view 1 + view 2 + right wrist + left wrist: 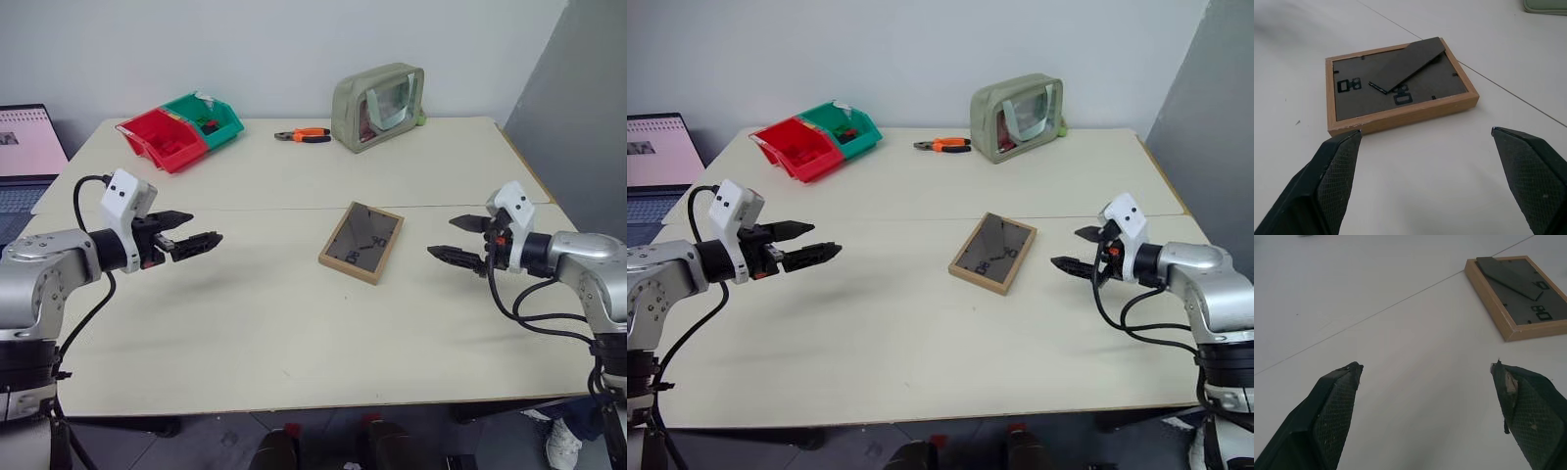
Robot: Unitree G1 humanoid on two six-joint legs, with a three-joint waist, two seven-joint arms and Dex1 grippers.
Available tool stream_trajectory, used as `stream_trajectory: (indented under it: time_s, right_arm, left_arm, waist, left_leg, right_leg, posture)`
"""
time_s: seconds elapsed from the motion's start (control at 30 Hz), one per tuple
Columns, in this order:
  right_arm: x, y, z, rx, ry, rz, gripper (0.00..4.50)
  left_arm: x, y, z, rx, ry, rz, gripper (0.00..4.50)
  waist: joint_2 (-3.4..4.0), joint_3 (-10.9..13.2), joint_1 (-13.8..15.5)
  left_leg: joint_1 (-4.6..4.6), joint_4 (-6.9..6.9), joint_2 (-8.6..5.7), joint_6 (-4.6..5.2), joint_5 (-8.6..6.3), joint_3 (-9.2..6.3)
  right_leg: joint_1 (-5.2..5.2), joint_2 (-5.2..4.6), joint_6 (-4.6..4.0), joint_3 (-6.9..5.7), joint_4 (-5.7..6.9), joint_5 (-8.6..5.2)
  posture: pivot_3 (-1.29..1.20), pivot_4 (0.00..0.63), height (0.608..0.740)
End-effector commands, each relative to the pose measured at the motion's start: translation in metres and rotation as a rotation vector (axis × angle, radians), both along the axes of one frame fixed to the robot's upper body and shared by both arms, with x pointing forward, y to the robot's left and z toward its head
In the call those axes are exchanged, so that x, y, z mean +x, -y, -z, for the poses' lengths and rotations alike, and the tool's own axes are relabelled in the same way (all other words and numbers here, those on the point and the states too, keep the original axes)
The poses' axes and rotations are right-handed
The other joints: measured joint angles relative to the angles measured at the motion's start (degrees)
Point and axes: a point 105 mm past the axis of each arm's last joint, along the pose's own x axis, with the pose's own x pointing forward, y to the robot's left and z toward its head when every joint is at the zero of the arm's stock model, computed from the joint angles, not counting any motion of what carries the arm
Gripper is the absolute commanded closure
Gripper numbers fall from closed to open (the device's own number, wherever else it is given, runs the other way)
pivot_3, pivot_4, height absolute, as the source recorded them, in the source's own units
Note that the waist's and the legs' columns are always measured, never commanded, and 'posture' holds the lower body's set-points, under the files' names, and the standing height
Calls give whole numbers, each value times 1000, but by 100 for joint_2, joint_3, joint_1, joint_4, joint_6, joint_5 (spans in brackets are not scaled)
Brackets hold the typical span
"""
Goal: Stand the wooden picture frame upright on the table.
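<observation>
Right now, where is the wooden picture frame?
The wooden picture frame lies back-up on the table, just nearer than its seam, right of centre, closer to the right end effector.

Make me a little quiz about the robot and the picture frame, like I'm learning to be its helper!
1. True or false: the wooden picture frame already stands upright on the table.
2. Which side of the frame faces up? A) the glass front B) the dark back with the stand
3. Fill in: the left gripper and the right gripper both have their fingers ____.

Key:
1. False, it lies flat.
2. B
3. open, and they hold nothing.
</observation>
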Motion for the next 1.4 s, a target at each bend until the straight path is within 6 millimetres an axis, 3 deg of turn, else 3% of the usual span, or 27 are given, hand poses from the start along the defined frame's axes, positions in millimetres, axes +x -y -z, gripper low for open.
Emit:
stream_trajectory:
  time_s: [0.03,0.23,0.37,0.43,0.57,0.77,0.93,1.03,1.27,1.4]
  right_arm:
    - [0,-2,-13,2,63,-1,24]
    - [0,4,-13,0,68,31,24]
    - [14,15,-11,-18,103,153,24]
    - [19,18,-11,-18,113,197,0]
    - [28,15,-1,-13,112,251,767]
    - [58,6,22,-39,120,359,2281]
    - [78,-9,36,-30,110,404,3744]
    - [87,-23,42,-19,99,403,4406]
    - [95,-54,53,22,74,360,4498]
    - [96,-69,58,9,64,320,4498]
  left_arm:
    - [-1,4,-8,31,48,20,0]
    - [1,6,-7,-14,32,19,0]
    - [8,11,-3,-26,41,12,0]
    - [15,14,0,-26,53,-3,368]
    - [37,30,14,-46,65,-30,1158]
    - [74,89,38,-138,11,-9,2459]
    - [91,121,57,-98,-30,6,3756]
    - [96,132,69,-70,-58,12,4357]
    - [101,157,87,-69,-97,51,4479]
    - [92,178,94,-69,-140,148,4479]
  waist:
    - [0,0,1]
    - [0,0,2]
    - [-1,0,8]
    - [-1,0,13]
    - [-1,0,23]
    - [-2,-1,51]
    - [-2,-1,18]
    - [-2,-1,-13]
    - [-1,-1,0]
    - [-1,-2,-2]
  left_leg:
    - [-1,0,1,0,0,0]
    - [0,2,1,0,0,-1]
    - [1,2,1,0,0,0]
    - [0,4,0,0,0,0]
    - [0,6,-1,0,0,0]
    - [1,16,-12,0,1,0]
    - [-1,10,-12,0,1,4]
    - [0,8,-11,0,1,7]
    - [-4,10,-13,-1,1,6]
    - [-3,11,-14,-1,1,6]
  right_leg:
    - [-1,0,-3,0,0,2]
    - [-1,0,-1,-1,2,0]
    - [0,0,-1,-1,3,1]
    - [0,0,-1,0,4,1]
    - [1,0,-6,1,5,5]
    - [8,0,-2,-2,7,10]
    - [2,-1,-3,2,8,10]
    - [-1,-1,-3,5,10,10]
    - [-4,-3,-3,3,13,11]
    - [-2,-12,-2,2,14,11]
  posture:
    - [0,150,740]
    - [0,150,740]
    - [0,150,740]
    - [0,150,740]
    - [0,150,740]
    - [0,150,740]
    - [0,150,740]
    - [0,150,740]
    - [0,150,740]
    - [0,150,740]
